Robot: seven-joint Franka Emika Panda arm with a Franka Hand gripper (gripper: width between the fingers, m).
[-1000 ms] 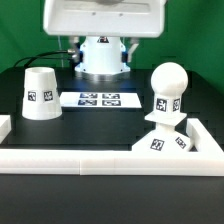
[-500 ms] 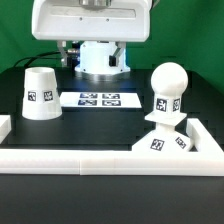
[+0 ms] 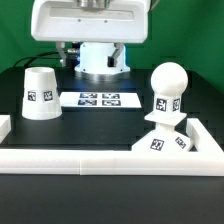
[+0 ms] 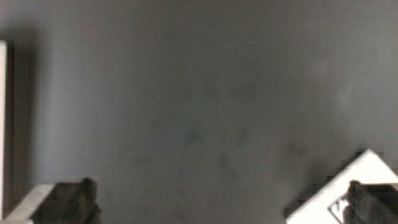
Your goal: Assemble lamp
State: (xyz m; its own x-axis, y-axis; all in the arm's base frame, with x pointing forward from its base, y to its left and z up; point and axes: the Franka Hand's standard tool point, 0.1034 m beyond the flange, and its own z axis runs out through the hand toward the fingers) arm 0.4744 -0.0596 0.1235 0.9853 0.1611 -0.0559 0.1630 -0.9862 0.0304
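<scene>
The white cone shade (image 3: 41, 93) stands alone on the black table at the exterior view's left. The round bulb (image 3: 168, 85) stands upright on the flat square base (image 3: 165, 141) at the exterior view's right, in the corner of the rails. The arm's white hand housing (image 3: 90, 20) shows at the top of the exterior view; its fingers are in sight below it. In the wrist view my gripper (image 4: 222, 205) is open and empty above bare table, with its fingertips (image 4: 63, 205) far apart. A white tagged corner (image 4: 365, 170) lies by one fingertip.
The marker board (image 3: 98, 99) lies flat at the middle back. Long white border rails (image 3: 70, 160) run along the front and both sides. The robot's pedestal (image 3: 100, 57) stands behind. A pale strip (image 4: 6, 110) shows at the wrist view's edge.
The hand housing shifted toward the exterior view's left and slightly down a second ago, and is moving now. The lamp parts have not moved.
</scene>
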